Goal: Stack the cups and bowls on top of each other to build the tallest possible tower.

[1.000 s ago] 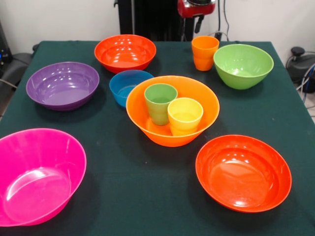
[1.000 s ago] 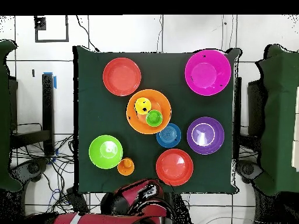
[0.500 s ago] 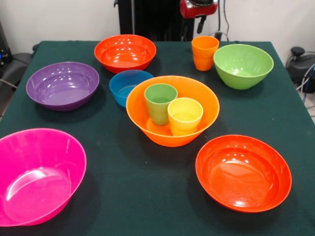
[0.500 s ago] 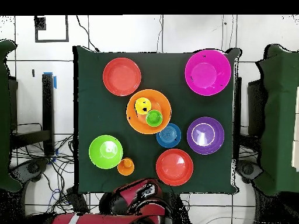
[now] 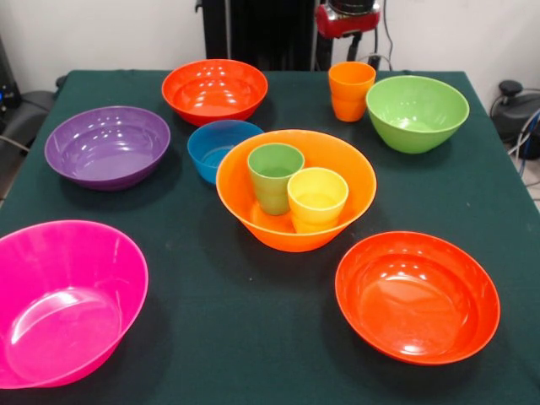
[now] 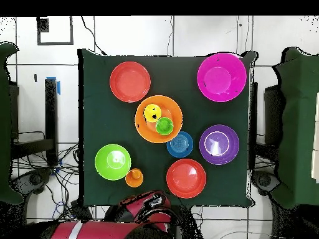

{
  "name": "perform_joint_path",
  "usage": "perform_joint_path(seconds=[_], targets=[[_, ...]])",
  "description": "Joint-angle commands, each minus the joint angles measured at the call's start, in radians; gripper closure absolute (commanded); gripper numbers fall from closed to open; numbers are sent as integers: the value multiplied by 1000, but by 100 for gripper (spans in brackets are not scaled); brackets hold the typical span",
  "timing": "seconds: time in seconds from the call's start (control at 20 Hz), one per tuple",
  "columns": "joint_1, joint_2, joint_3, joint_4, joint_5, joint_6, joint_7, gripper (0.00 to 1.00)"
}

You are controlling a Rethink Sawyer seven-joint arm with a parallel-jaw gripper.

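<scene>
On the dark green worktop (image 5: 253, 337), going left to right in the front view: a large pink bowl (image 5: 63, 299) sits at the near left corner, with a purple bowl (image 5: 108, 145) well behind it. Further back stands a red-orange bowl (image 5: 214, 89), and just in front of it a small blue bowl (image 5: 221, 148). The blue bowl touches or nearly touches the big light orange bowl (image 5: 295, 187) in the middle. That middle bowl holds a green cup (image 5: 275, 175) and a yellow cup (image 5: 317, 199), both upright and side by side. A second red-orange bowl (image 5: 417, 295) lies near right. At the back right an orange cup (image 5: 351, 90) stands just beside a lime green bowl (image 5: 416, 112). The hand (image 5: 348, 18) shows at the top edge above the orange cup, touching nothing; how far open it is cannot be told.
</scene>
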Motion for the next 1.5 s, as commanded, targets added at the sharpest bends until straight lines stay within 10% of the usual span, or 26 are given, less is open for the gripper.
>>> perform_joint_path(seconds=[0.05,1.5], targets=[[22,55,94,-92,70,-90,181,0],[30,-4,88,-113,64,40,105,0]])
